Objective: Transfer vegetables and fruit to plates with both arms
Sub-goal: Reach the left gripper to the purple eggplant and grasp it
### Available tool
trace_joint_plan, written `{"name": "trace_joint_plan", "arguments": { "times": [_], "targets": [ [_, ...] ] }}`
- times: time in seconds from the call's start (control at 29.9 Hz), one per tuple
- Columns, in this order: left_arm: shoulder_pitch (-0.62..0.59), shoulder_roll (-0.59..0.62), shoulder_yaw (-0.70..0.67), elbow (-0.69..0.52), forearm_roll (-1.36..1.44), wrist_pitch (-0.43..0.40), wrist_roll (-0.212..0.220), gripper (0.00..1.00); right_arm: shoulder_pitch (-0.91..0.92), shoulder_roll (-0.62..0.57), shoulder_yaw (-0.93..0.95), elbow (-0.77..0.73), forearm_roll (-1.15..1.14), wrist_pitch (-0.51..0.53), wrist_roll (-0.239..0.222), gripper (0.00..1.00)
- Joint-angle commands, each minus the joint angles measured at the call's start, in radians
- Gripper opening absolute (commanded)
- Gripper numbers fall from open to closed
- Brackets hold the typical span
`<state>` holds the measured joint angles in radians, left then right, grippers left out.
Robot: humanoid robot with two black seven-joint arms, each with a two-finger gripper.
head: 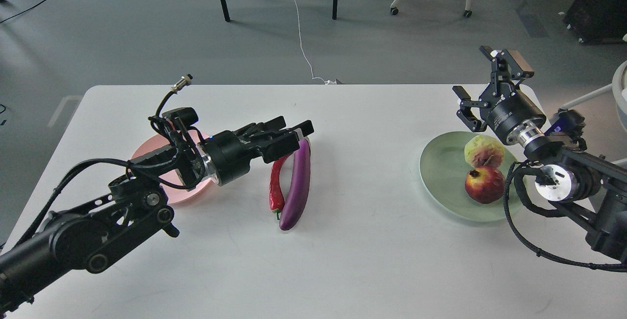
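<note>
Head view, left end effector (300,132) spread beside eggplant (297,184), right end effector (482,81) spread, no legible writing

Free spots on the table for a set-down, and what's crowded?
Bare: table between the eggplant and green plate, plus the near edge between the arms. Crowded: pink plate sits under the left gripper; chili lies against the eggplant; both fruits fill the green plate's right half.

Eggplant (298,186) beside chili (277,186); both fruits on green plate (441,172).
</note>
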<state>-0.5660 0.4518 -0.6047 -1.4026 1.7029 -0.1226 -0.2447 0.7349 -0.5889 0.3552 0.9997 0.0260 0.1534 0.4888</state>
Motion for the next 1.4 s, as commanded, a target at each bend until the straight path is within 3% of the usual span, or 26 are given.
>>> {"name": "trace_joint_plan", "arguments": {
  "times": [0.0, 0.1, 0.2, 0.37, 1.0, 1.37],
  "targets": [
    [-0.240, -0.001, 0.199, 0.027, 0.069, -0.118, 0.125, 0.98, -0.003, -0.025, -0.001, -0.001, -0.001, 0.006, 0.000, 0.99],
    [-0.360, -0.086, 0.295, 0.126, 0.070, -0.183, 0.203, 0.98, -0.017, -0.040, -0.001, -0.001, -0.001, 0.006, 0.000, 0.99],
    [-0.403, -0.189, 0.324, 0.238, 0.069, -0.253, 0.246, 0.98, -0.032, -0.052, 0.001, 0.000, -0.001, 0.006, 0.000, 0.99],
    [-0.408, -0.231, 0.335, 0.364, 0.070, -0.344, 0.295, 0.98, -0.045, -0.074, 0.002, 0.005, -0.001, 0.006, 0.000, 0.99],
    [-0.399, -0.256, 0.396, 0.341, 0.040, -0.366, 0.377, 0.92, -0.046, -0.066, 0.004, 0.002, -0.005, 0.005, 0.000, 0.99],
    [-0.374, -0.249, 0.398, 0.337, 0.035, -0.366, 0.381, 0.91, -0.048, -0.066, 0.004, 0.002, -0.009, 0.005, 0.000, 0.99]
  ]
}}
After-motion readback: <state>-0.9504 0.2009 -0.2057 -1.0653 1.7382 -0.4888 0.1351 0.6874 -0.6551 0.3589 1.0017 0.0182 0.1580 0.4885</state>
